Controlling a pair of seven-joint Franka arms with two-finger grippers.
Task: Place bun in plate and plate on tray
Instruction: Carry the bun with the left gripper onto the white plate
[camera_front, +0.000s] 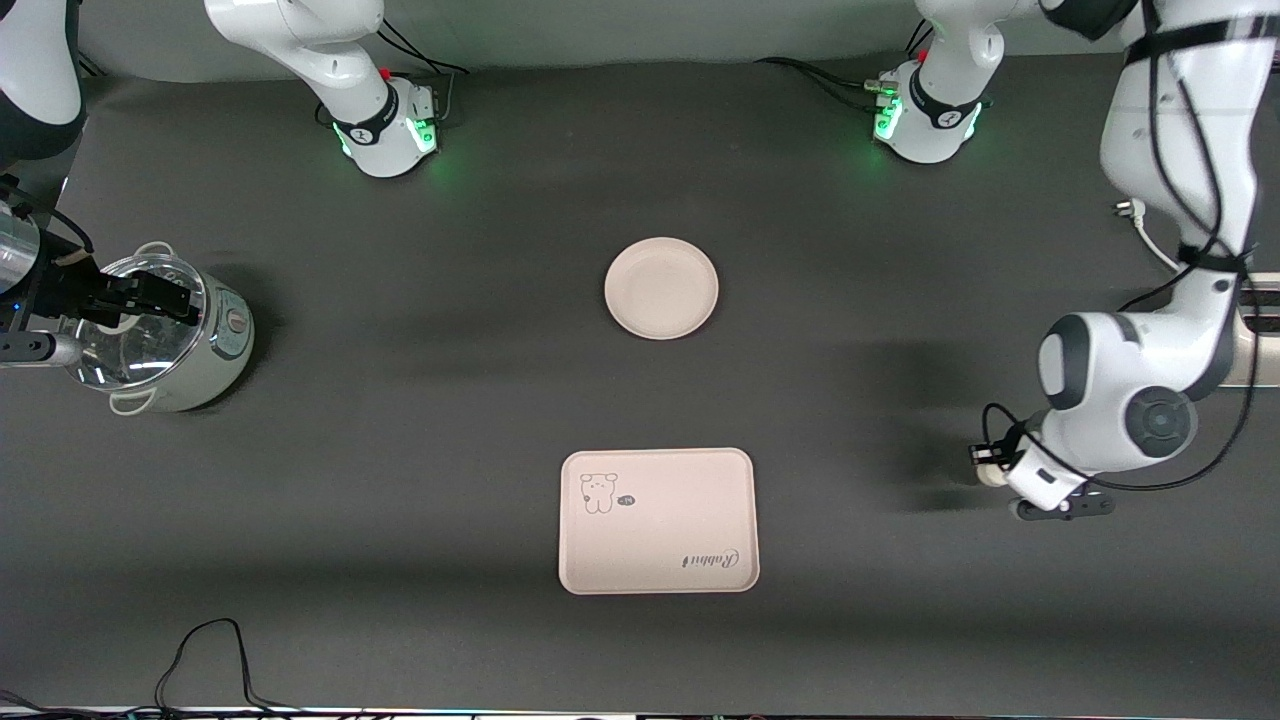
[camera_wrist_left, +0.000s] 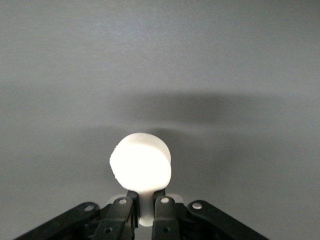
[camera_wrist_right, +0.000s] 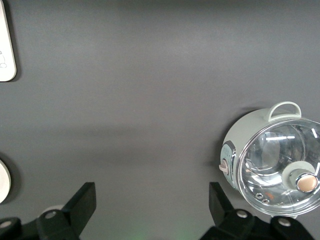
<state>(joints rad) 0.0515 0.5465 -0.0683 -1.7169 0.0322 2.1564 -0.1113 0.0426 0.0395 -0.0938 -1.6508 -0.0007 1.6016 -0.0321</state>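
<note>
The bun (camera_wrist_left: 141, 167), a small cream-white lump, is gripped between the fingers of my left gripper (camera_wrist_left: 146, 200). In the front view this gripper (camera_front: 988, 462) holds the bun (camera_front: 991, 475) low over the dark table at the left arm's end, well apart from the plate and tray. The round cream plate (camera_front: 661, 288) lies empty at the table's middle. The rectangular tray (camera_front: 657, 520) with the animal drawing lies nearer to the front camera than the plate. My right gripper (camera_front: 135, 296) is open and empty over the pot; it also shows in its wrist view (camera_wrist_right: 151, 205).
A small pale-green pot with a glass lid (camera_front: 165, 345) stands at the right arm's end of the table and shows in the right wrist view (camera_wrist_right: 272, 155). A black cable (camera_front: 210, 650) lies by the table's near edge.
</note>
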